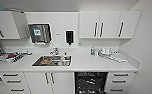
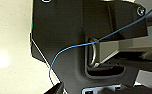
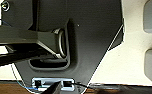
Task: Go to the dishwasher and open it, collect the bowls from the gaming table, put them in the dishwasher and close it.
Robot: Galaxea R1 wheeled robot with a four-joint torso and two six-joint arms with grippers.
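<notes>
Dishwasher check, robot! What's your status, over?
Pincers: cannot tell open or shut. Dishwasher open under the counter, dark racks showing. Nothing blocking it.

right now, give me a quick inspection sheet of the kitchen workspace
surface: white countertop with a steel sink set into it, items lying in the basin
job's things: dishwasher under the counter shows its dark inside with wire racks, so it stands open; bowls nothing seen
clutter: dish rack at the counter's left, bottles and dishes at its right
grippers: jaws cannot be told open or shut in the wrist views
cables: thin blue wire crossing the left wrist's dark plate
surroundings: white wall cabinets, paper towel dispenser, dark soap dispenser
</notes>
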